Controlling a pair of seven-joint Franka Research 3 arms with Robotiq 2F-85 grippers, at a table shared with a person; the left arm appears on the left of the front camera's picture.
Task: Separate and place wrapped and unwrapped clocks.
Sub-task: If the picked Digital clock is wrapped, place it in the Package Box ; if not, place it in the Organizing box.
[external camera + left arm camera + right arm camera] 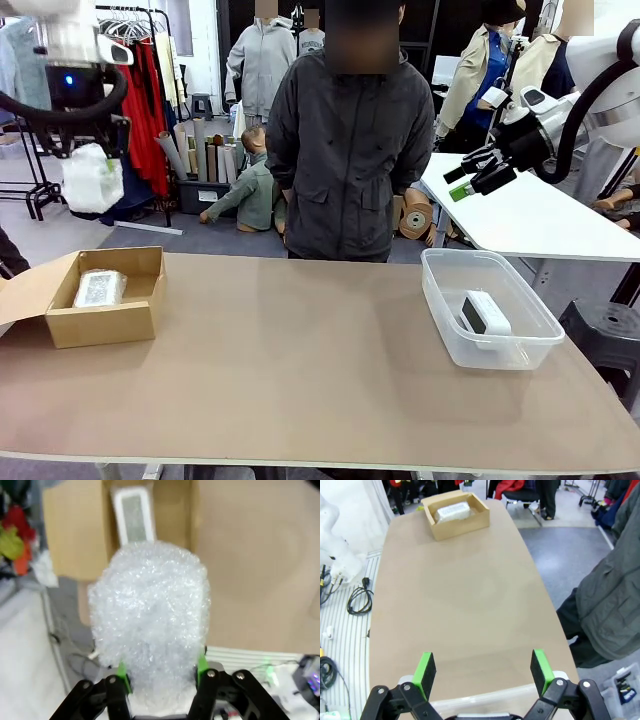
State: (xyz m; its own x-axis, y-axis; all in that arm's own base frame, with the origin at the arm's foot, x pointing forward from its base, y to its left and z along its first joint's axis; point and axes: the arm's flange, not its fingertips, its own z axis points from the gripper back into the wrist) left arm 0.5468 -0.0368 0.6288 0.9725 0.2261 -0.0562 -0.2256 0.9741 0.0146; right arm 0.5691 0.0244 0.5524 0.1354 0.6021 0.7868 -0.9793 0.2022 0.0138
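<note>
Bubble-wrapped clock point(150, 625): clamped in my left tool point(159, 672), directly above the cardboard box point(100, 325) at the counter's left edge.
Right tool point(482, 667): fingers apart, empty.
Next: I lower straight down.

No legible text, label, brand or number anywhere

Table point(300, 350): matt tan top, smooth, looks like laminate or board. Box point(100, 325): plain brown corrugated cardboard, matt. Tub point(500, 350): clear glossy plastic, thin walls. Bare clock point(484, 316): smooth white plastic shell, dark glossy screen. Held lump point(150, 625): whitish translucent bubble wrap, bumpy, glints in light. Lump in box point(99, 288): same wrap. Left gripper point(160, 672): matt black, green pads look rubbery. Person's jacket point(350, 150): dark grey matt cloth.
</note>
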